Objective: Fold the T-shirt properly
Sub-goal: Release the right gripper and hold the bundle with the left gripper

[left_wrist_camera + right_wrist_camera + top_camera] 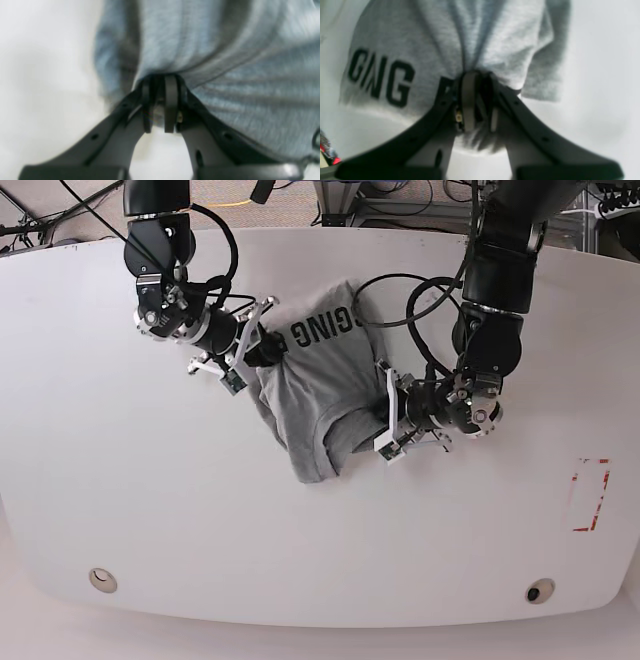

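Note:
The light heather-grey T-shirt (315, 385) lies bunched in the middle of the white table (320, 540), with black lettering (318, 327) near its far edge. My right gripper (262, 350), on the left of the base view, is shut on the shirt's left edge; the right wrist view shows cloth (460, 37) pinched between the jaws (477, 80) beside the lettering (380, 75). My left gripper (383, 412), on the right of the base view, is shut on the shirt's right edge; the left wrist view shows gathered grey cloth (225, 50) at the fingertips (160, 80).
A red rectangle outline (590, 494) is marked on the table at the right. Two round fittings (100, 580) (540, 591) sit near the front edge. Cables (430, 290) hang from the arms over the far part of the table.

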### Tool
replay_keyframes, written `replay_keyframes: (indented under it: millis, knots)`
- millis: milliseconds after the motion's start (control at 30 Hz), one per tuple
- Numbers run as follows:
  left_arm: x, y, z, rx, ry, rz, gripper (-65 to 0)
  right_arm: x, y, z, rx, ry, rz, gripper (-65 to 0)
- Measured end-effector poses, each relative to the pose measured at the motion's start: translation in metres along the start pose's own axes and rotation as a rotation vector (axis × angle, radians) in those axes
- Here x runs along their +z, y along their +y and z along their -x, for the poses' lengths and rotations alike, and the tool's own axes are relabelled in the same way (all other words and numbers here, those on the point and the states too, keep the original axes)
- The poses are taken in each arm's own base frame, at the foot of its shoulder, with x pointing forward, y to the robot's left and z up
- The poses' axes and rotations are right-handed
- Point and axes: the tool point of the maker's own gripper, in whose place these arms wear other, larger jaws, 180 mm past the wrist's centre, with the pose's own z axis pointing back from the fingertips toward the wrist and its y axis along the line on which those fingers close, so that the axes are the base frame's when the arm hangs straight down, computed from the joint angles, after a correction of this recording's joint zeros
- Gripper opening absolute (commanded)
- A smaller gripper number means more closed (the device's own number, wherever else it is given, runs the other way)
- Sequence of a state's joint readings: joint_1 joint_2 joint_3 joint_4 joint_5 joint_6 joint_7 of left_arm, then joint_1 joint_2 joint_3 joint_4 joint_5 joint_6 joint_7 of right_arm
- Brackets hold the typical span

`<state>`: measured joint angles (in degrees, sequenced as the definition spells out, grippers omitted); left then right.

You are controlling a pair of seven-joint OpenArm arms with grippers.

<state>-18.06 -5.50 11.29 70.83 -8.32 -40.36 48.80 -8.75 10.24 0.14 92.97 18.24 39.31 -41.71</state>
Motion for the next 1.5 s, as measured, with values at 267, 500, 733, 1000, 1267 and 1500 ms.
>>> replay_keyframes:
  millis: [267, 500, 733, 1000, 1267, 1500]
  knots:
    - [0.023, 0.039, -0.018, -0.052, 0.0, -0.092, -59.6, -0.008, 0.027, -0.002, -0.014, 0.035, -0.037, -57.1]
    - [0.073, 0.064, -0.061, -0.134, -0.092, -0.239, -57.8, 0.007, 0.026, -0.013, 0.067, 0.08, 0.011, -57.1]
    - [0.094, 0.042, -0.074, -0.09, -0.171, -0.3, -37.4, 0.045, -0.036, -0.041, 0.037, 0.056, 0.212, -56.9]
    - [0.084, -0.014, -0.097, 0.225, -0.395, -0.363, -26.5, 0.078, -0.085, -0.065, 0.02, 0.037, 0.349, -56.8]
    - [0.052, -0.067, -0.076, 0.296, -0.46, -0.425, -22.5, 0.079, -0.097, -0.068, 0.021, 0.055, 0.356, -56.9]
    - [0.018, -0.096, -0.041, 0.284, -0.405, -0.45, -22.2, 0.088, -0.112, -0.055, -0.046, 0.063, 0.39, -56.9]
